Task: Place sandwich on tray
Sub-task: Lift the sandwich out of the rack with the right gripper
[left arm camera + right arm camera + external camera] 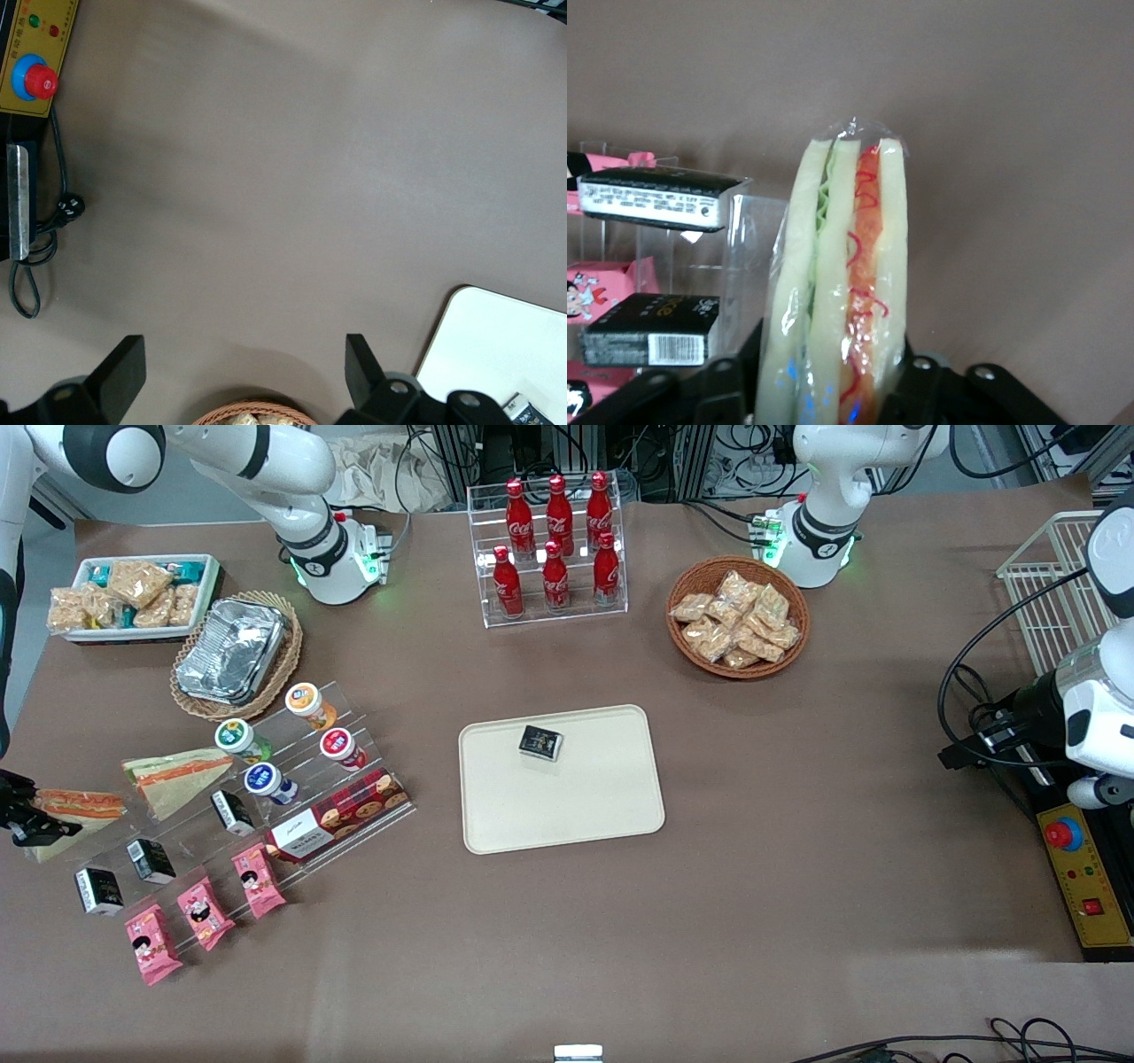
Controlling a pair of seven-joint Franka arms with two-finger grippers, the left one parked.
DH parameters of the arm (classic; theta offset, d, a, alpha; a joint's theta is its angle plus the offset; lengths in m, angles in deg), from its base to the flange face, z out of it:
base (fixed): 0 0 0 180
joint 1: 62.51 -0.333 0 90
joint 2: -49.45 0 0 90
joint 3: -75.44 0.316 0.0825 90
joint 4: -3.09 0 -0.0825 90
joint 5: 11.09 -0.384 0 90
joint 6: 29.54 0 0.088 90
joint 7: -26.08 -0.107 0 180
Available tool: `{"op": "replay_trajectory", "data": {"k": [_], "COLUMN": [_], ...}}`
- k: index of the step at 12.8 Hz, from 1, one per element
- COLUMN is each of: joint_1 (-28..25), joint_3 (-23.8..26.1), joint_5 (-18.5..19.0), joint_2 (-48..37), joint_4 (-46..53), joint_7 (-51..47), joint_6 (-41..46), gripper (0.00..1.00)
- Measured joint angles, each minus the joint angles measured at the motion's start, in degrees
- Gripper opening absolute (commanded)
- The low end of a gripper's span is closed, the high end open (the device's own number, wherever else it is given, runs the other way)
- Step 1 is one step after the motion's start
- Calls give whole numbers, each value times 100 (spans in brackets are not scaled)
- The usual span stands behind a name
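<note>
The sandwich sits in the closing jaws of the end effector at the bench's working-arm end, well above the bench. At its two o'clock lies a flatter sandwich; the tray, holding a black pack, lies well apart at three o'clock.

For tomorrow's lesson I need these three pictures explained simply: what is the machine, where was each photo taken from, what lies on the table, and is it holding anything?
Two white robot arms stand at a brown table. One picture looks down from the front; the other two come from cameras on the arms' wrists. Only one arm works. Its gripper, at the working arm's end of the table, is closing on a wrapped sandwich with an orange-red filling, shown close up in its wrist view. The cream tray in the middle already holds a small black pack. Also on the table: a second sandwich, cola bottles, and a basket of snacks.
</note>
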Motion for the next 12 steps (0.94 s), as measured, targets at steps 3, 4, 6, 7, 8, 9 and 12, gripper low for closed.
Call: {"op": "replay_trajectory", "data": {"k": [3, 4, 6, 7, 8, 9, 12], "joint_1": [83, 84, 82, 81, 78, 77, 63], "joint_3": [0, 0, 8, 15, 19, 23, 55], "joint_5": [-110, -110, -110, -110, -110, -110, -111], "joint_2": [0, -1, -13, -29, -50, -78, -295], "joint_4": [3, 7, 26, 83, 176, 288, 576], "joint_7": [229, 256, 290, 297, 304, 311, 318], "joint_6": [0, 0, 5, 53, 191, 386, 1117], "gripper": [0, 0, 0, 0, 0, 0, 0]}}
